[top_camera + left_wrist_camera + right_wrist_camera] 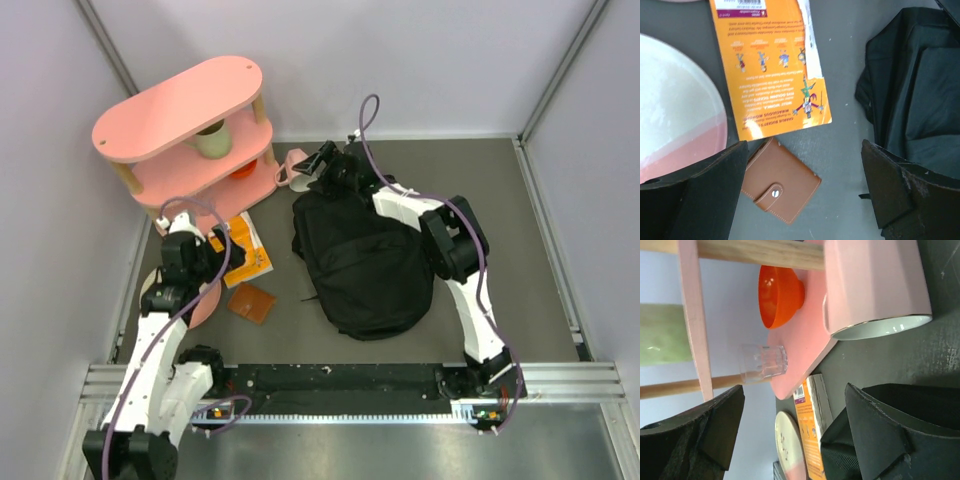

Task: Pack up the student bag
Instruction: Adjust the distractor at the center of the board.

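Note:
The student bag (365, 265), a big floppy black backpack, lies in the middle of the grey table; its fabric fills the right of the left wrist view (920, 85) and shows low in the right wrist view (837, 452). My left gripper (220, 262) hovers open over a brown wallet (780, 187) and the lower edge of an orange book (775, 65), holding nothing (802, 162). My right gripper (318, 165) stands open at the bag's far end, beside a pink mug (875, 285), with nothing between its fingers (795, 390).
A pink three-tier shelf (185, 125) stands at the back left with an orange bowl (780, 295), a clear glass (764, 362) and a green cup (212, 140). A pink and white plate (675, 110) lies left of the book. Walls close in the sides.

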Robot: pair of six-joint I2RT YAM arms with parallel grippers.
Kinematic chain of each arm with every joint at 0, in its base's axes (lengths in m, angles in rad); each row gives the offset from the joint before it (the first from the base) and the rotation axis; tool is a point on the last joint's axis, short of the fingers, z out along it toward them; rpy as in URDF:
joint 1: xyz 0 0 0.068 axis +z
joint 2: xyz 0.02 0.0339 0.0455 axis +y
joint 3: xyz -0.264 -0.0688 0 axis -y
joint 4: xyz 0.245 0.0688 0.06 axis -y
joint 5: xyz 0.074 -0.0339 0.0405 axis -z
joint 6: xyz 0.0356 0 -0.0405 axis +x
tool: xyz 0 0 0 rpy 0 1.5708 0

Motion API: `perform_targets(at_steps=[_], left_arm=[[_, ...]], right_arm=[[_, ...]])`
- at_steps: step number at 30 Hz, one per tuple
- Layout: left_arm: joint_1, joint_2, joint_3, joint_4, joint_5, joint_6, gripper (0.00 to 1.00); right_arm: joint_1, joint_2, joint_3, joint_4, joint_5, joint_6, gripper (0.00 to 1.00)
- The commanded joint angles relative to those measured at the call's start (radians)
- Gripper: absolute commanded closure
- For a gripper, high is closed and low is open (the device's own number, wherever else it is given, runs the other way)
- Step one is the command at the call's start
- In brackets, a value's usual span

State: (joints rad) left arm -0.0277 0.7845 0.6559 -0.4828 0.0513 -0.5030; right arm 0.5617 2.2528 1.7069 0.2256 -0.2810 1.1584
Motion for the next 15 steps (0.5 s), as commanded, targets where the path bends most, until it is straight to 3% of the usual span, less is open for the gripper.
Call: perform_targets(at_steps=[1,6,15], left_arm=[[-0.001,-0.135,-0.071,-0.042,-0.042,-0.037,0.02],[-0.001,-0.215,-0.079,-0.063,-0.08,-0.054,0.02],[-0.001,-0.104,-0.027,-0.06,-0.088,-0.026,0.02]], right_arm=[[-0.006,0.077,0.026,0.083,0.02,0.13,0.2],[-0.013,0.117,0.076,0.033,0.086,0.115,0.2],[-0.026,0.284,0.288,0.017,0.121,0.161,0.21]])
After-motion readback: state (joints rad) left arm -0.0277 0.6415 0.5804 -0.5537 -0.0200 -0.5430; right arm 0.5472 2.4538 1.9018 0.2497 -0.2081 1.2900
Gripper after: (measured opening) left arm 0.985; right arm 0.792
